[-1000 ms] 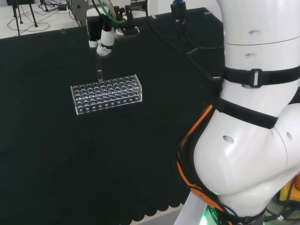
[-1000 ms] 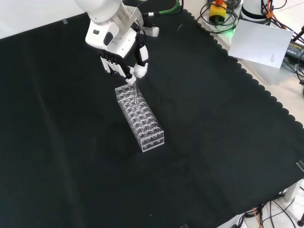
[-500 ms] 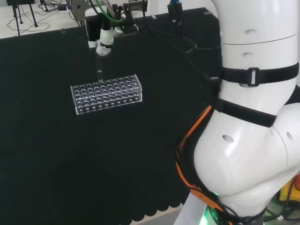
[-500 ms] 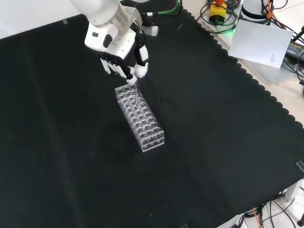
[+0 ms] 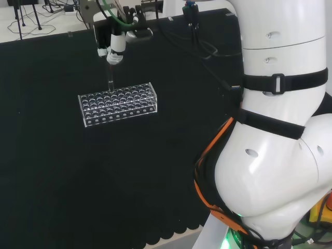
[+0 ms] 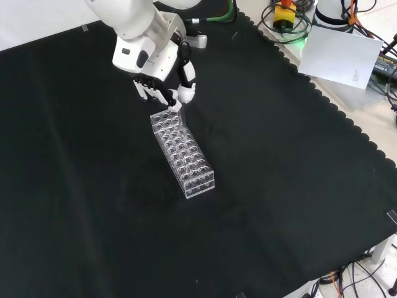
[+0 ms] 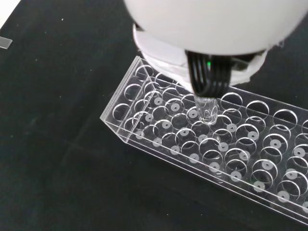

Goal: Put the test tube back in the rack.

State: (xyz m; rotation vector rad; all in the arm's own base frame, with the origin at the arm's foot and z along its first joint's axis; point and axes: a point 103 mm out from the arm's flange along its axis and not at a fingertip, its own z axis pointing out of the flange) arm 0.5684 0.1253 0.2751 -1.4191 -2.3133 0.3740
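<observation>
In the head view's upper left, my hand (image 5: 115, 45) pinches the test tube (image 5: 110, 77) upright above the clear rack (image 5: 117, 103); lowering it into a hole and releasing remain.

Head view looks from behind the arm over the cloth (image 5: 78, 171); front view looks down from opposite; wrist view sits close above the rack (image 7: 211, 149), which all share
</observation>
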